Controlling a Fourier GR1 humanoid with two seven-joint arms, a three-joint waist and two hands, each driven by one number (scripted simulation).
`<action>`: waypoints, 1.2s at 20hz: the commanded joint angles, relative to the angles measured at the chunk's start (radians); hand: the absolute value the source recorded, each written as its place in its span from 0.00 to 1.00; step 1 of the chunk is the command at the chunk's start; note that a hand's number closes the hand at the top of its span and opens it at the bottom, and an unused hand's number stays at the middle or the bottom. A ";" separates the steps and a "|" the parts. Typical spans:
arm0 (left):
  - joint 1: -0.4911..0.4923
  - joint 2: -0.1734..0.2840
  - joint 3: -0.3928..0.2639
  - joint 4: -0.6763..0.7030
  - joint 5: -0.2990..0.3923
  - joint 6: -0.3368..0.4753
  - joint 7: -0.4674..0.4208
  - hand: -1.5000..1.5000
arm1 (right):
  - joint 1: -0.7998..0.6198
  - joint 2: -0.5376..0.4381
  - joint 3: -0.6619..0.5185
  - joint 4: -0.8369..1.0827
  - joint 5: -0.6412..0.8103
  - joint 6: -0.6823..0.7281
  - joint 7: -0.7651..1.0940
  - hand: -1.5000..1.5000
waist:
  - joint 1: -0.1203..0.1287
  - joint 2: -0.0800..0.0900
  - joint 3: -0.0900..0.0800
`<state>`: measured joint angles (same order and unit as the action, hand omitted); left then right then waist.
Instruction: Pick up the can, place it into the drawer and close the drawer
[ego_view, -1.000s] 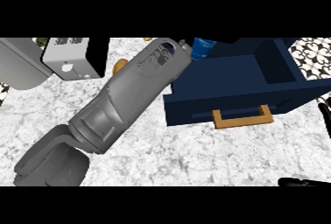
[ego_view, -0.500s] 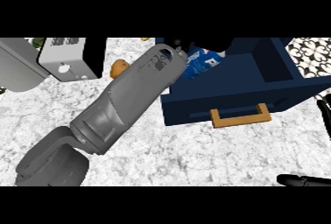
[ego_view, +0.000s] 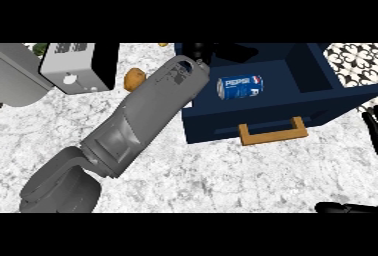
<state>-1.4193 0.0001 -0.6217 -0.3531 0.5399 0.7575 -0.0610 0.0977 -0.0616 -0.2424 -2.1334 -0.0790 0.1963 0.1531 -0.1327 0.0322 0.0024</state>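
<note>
A blue Pepsi can (ego_view: 240, 86) lies on its side inside the open dark blue drawer (ego_view: 325, 107), near its left part. The drawer's front carries a wooden handle (ego_view: 273, 134). My left forearm runs from the lower left up to the drawer's left wall. My left hand (ego_view: 201, 51) shows black at the drawer's far left corner, above the can and apart from it, fingers spread along the back edge. My right hand (ego_view: 369, 122) rests open at the right edge, with another part of it low at the bottom right.
A white and black toaster (ego_view: 74, 70) stands at the back left beside a grey appliance (ego_view: 18, 75). A brown potato-like item (ego_view: 134, 78) lies between the toaster and my forearm. Patterned tile (ego_view: 354, 56) shows at the back right.
The can was in my left hand over the drawer; it has been let go and now lies in the drawer. The hand has drawn back towards the far left corner.
</note>
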 joint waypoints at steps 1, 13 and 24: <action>0.017 0.000 -0.006 -0.016 0.031 0.021 -0.028 0.00 | -0.040 -0.021 -0.010 -0.010 0.017 -0.012 0.006 0.00 | -0.003 0.003 0.000; -0.015 0.000 0.041 -0.025 0.131 0.012 -0.046 0.00 | -0.010 -0.119 0.060 -0.121 0.302 0.017 -0.113 0.00 | 0.029 -0.006 -0.001; -0.004 0.000 0.005 -0.104 0.171 0.099 -0.079 0.00 | -0.105 -0.207 0.238 0.009 0.762 -0.046 -0.153 0.00 | 0.081 -0.017 -0.002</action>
<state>-1.4400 0.0001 -0.5941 -0.4259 0.7012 0.8267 -0.1346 0.0163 -0.2373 -0.0687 -2.1612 0.5309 0.1668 0.0079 -0.0634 0.0188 0.0009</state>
